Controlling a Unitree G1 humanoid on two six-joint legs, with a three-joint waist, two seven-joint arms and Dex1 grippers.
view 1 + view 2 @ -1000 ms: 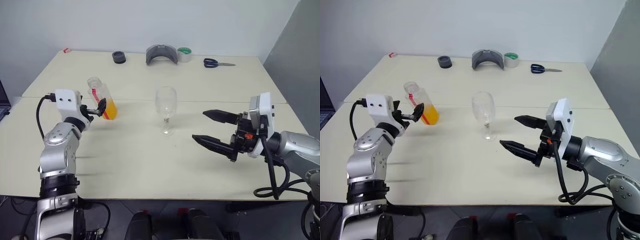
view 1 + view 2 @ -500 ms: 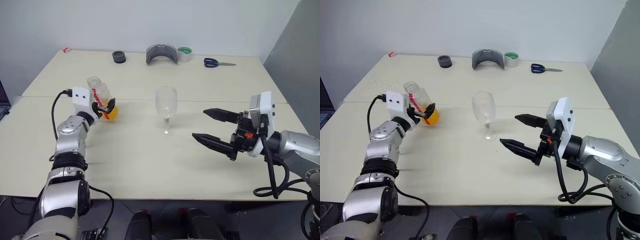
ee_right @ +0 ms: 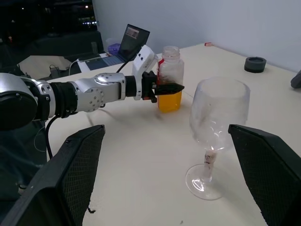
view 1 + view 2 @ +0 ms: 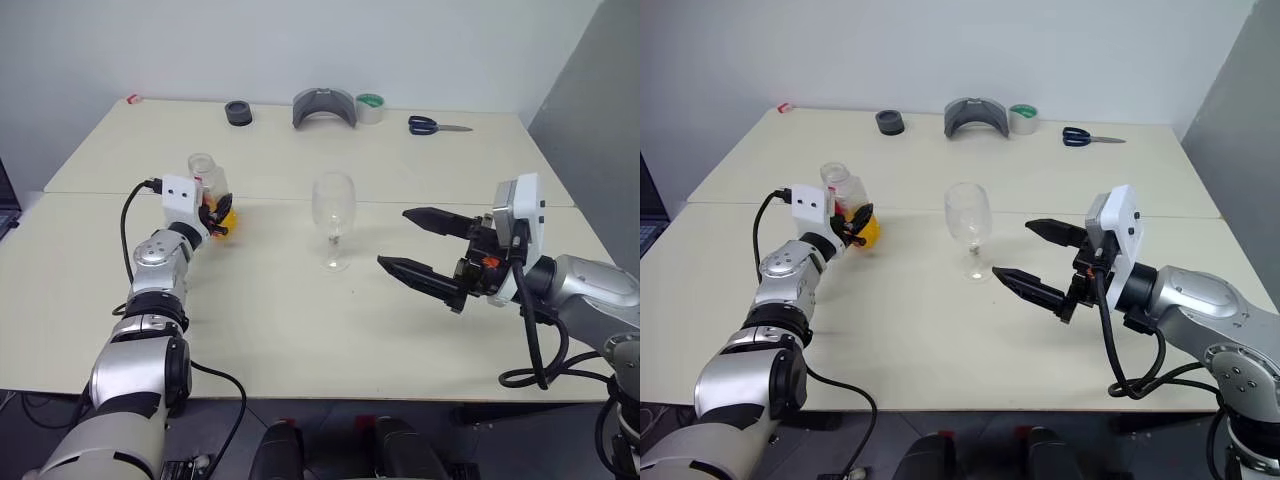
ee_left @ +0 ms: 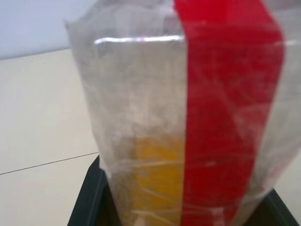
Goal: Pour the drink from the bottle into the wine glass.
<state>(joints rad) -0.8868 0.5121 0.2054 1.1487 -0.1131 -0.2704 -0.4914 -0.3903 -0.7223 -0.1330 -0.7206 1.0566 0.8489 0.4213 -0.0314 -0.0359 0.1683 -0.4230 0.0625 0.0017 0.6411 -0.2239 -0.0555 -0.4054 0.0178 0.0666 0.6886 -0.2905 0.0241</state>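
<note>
1. Both head views are bright and evenly lit; the pale beige table (image 4: 300, 300) and the white wall behind it show no harsh glare.
2. Shadows are soft and faint: a weak smudge lies under the clear stemmed wine glass (image 4: 332, 218).
3. The left wrist view is out of focus up close; the clear plastic bottle with a red label strip (image 5: 188, 117) is smeared, with a bright highlight band across its shoulder.
4. In the right wrist view the room behind the table is dark, and that arm's own black fingers (image 3: 70, 174) are soft.
</note>
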